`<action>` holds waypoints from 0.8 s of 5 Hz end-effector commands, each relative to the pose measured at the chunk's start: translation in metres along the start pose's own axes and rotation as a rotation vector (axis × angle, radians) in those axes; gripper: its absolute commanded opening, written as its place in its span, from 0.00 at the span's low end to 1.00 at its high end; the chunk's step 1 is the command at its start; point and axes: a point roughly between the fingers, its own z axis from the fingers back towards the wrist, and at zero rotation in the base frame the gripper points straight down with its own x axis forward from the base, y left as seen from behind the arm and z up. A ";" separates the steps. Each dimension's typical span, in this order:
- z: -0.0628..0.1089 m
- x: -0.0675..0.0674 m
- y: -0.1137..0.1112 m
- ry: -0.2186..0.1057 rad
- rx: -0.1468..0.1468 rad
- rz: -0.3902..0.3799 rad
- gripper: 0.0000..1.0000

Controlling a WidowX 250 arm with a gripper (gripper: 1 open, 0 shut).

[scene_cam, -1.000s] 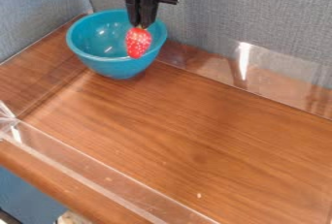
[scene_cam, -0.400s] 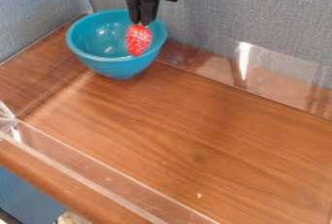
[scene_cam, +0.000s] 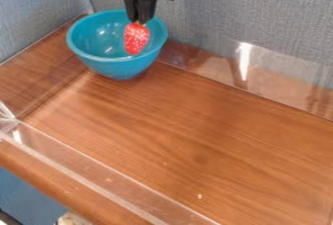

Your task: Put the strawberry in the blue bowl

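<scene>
One wooden table (scene_cam: 196, 141) takes up the near part and middle of the view, with a clear, glossy strip (scene_cam: 97, 175) along its near edge. A small pale object (scene_cam: 68, 218) lies at the bottom edge; its nature cannot be determined. Neither item stands in the way of the work.

Further back, at the far left corner, sits the blue bowl (scene_cam: 120, 66), upright. The strawberry (scene_cam: 136, 39) appears in front of the bowl's opening, toward its right side, red tip down. Whether it hangs above the rim or already dips inside cannot be established from this angle.

The jaws (scene_cam: 139, 20) point down directly above the fruit and are judged closed on its upper end, with little gap between them. Pick-up and carrying are judged complete; release is outstanding, then withdrawal upward.

Farthest back, grey padded walls (scene_cam: 240, 15) stand close behind the bowl and arm, and limit room for sideways or rearward correction.
</scene>
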 end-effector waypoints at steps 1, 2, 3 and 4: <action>0.044 -0.005 0.006 -0.119 0.025 -0.008 0.00; 0.046 -0.007 0.009 -0.123 0.028 -0.019 0.00; 0.044 -0.007 0.011 -0.122 0.029 -0.028 0.00; 0.042 -0.009 0.013 -0.121 0.030 -0.035 0.00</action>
